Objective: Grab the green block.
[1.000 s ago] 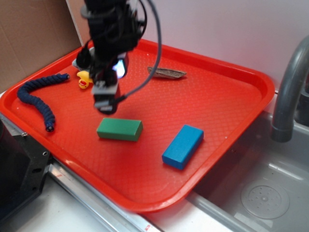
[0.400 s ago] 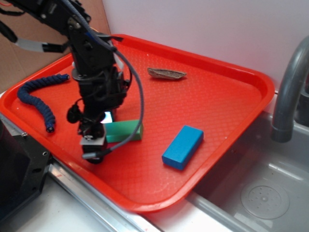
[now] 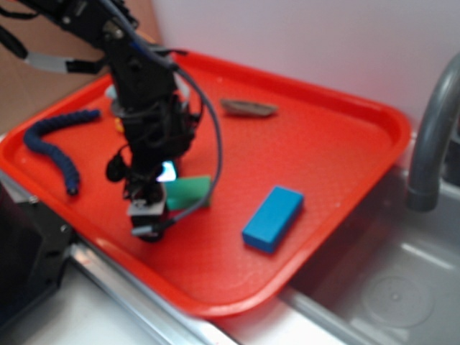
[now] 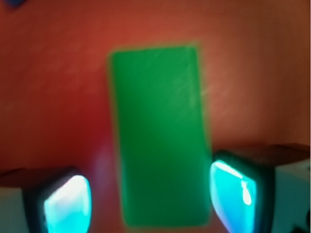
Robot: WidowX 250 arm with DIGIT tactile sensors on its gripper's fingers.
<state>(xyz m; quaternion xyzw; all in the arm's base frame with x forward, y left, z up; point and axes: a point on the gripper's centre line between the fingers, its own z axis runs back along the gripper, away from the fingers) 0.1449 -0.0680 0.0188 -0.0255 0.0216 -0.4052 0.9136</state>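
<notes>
The gripper (image 4: pixel 150 194) was spread wide astride the green block (image 4: pixel 158 131), unclamped; stiff, probably light, best pinched across its long sides.

Black arm bent steeply downward, end effector (image 4: pixel 150 194) low, fingers (image 4: pixel 68 201) spread apart, pads glowing cyan

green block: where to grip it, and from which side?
Grip the green block across its short width, on the two long flat sides, coming straight down from above. It lies flat on the red tray, and in the wrist view the gripper already straddles its near end, jaws open with a gap on the left.
</notes>
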